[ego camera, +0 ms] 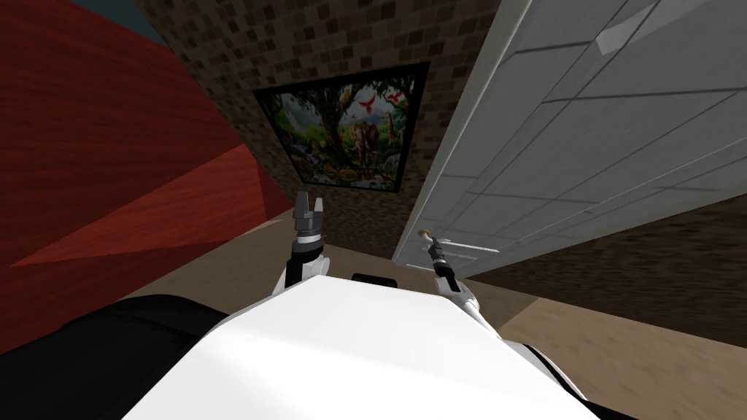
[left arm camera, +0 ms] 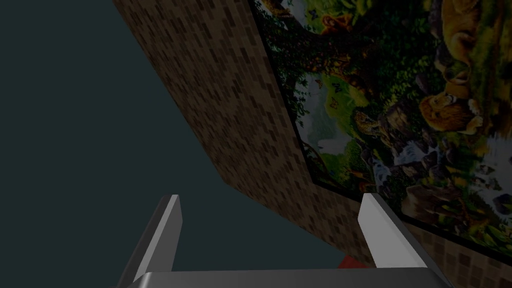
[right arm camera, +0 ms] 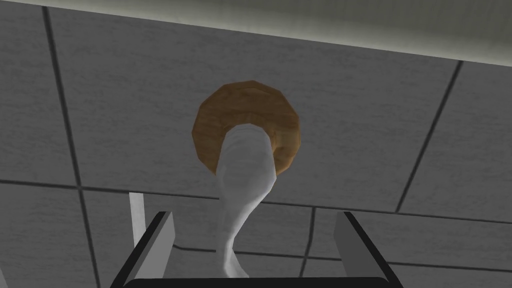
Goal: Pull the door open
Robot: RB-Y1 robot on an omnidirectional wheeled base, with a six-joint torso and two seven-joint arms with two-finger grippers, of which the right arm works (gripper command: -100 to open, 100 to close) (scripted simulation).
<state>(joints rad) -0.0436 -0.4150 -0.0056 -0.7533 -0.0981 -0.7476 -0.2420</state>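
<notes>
1. Head view: the light grey panelled door (ego camera: 583, 146) takes up the right side. The brown rosette (ego camera: 422, 233) of its handle sits close to the door's left edge, near the robot. The right claw (ego camera: 430, 243) is held right at the handle, just beside the rosette, which is judged to be the approach for a grip before any pull. The left claw (ego camera: 309, 198) is raised further left, well apart from the door and in front of the framed jungle painting (ego camera: 343, 131). It is judged to be parked there so that it does not get in the way.

2. Left wrist view: the left claw (left arm camera: 272, 205) is spread, and nothing is held between its blades.

3. Right wrist view: the right claw (right arm camera: 253, 217) is spread wide.
   - A white lever (right arm camera: 247, 175) springs from the round rosette (right arm camera: 247, 125) on the door panel and runs back towards the claw.
   - The lever passes between the two fingers (right arm camera: 157, 240) and is touched by neither.
   - The claw is centred on the lever, apparently so that closing will trap it squarely.
   - No grip has been made, so the pull is judged not yet begun.
   - Next, the blades would need to be pressed onto the lever, and the door drawn back along its arc.
   - A slip off the smooth, tapering lever is the likely risk.
</notes>
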